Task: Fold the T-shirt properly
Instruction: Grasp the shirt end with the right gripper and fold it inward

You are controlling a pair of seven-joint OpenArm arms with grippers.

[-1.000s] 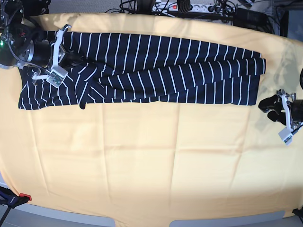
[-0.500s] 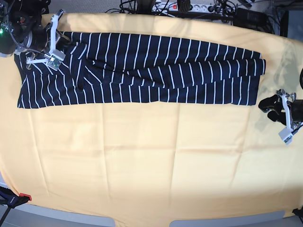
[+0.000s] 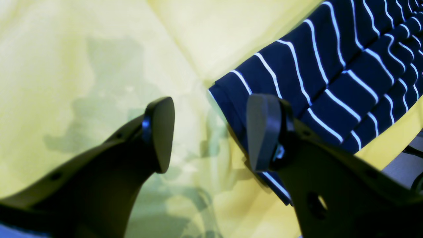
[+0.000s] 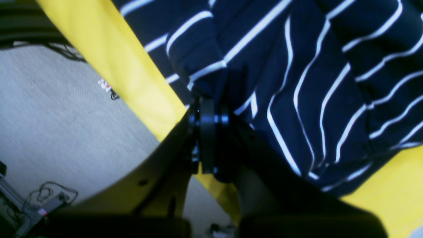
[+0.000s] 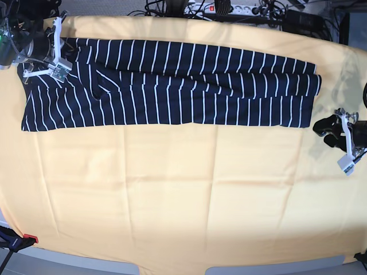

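T-shirt (image 5: 172, 83), soft, light and limp, lies as a long band across the yellow cloth (image 5: 172, 195); right gripper (image 4: 211, 112) pinches its corner, left gripper (image 3: 210, 132) gapes empty beside the hem, best taken at corners.

The T-shirt (image 5: 172, 86) is dark navy with thin, evenly spaced white stripes, folded lengthwise into a long, narrow band that lies flat along the far side of the yellow-orange cloth (image 5: 183, 195) covering the table, running nearly the whole width of that cloth. Its near edge is fairly straight, with a slight crease left of the middle. Its far-left corner sits at the cloth's far-left edge, bunched and pinched between the closed fingers of the right gripper (image 4: 211, 138), while its right end lies loose and flat.
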